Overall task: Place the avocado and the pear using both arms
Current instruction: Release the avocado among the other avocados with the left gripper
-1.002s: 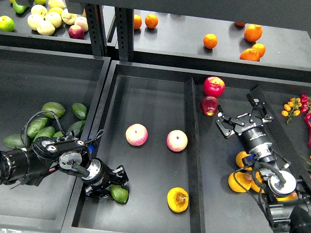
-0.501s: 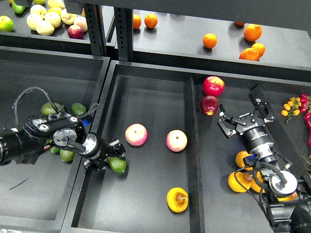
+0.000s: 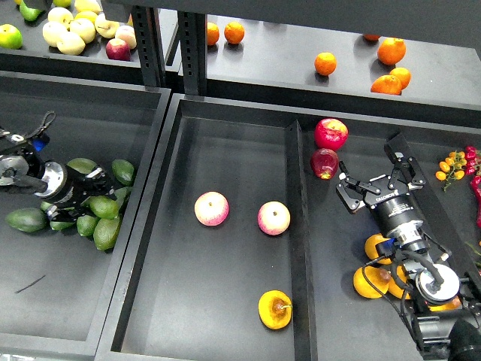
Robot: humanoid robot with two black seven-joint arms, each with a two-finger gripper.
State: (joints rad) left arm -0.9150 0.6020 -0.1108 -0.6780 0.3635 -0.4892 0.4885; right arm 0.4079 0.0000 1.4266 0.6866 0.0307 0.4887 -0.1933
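My left gripper is over the left tray, shut on a glossy green avocado that it holds in among the pile of other avocados. The yellow-orange pear lies by itself at the front of the middle tray, stem pit facing right. My right gripper is open and empty above the right tray, just right of two red apples, and far from the pear.
Two pink-yellow apples lie in the centre of the middle tray. Yellow-orange fruits lie under my right arm. Oranges and pale apples sit on the back shelf. A divider wall separates the middle and right trays.
My left gripper has carried the avocado from the front left of the middle tray up and left into the left tray's avocado pile. The right arm has hardly moved.
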